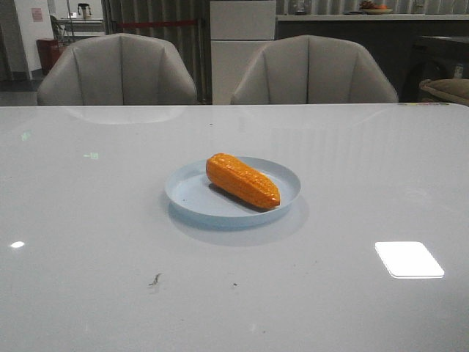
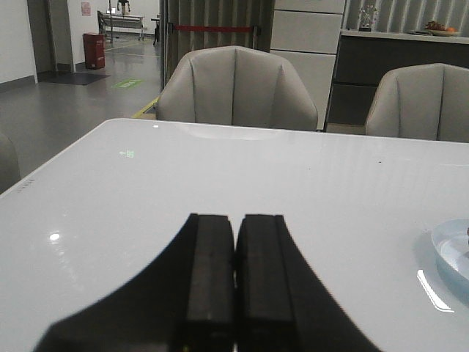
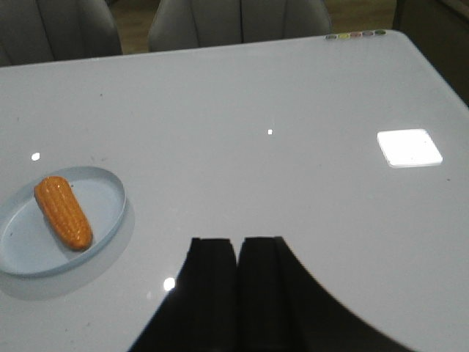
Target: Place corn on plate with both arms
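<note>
The orange corn lies on its side on the pale blue plate in the middle of the white table. Both show in the right wrist view too, the corn on the plate. A sliver of the plate's rim shows in the left wrist view. My left gripper is shut and empty above the table, away from the plate. My right gripper is shut and empty, apart from the plate. Neither arm shows in the front view.
Two grey chairs stand behind the table's far edge. A bright light patch reflects on the table at the front right. A small dark speck lies near the front.
</note>
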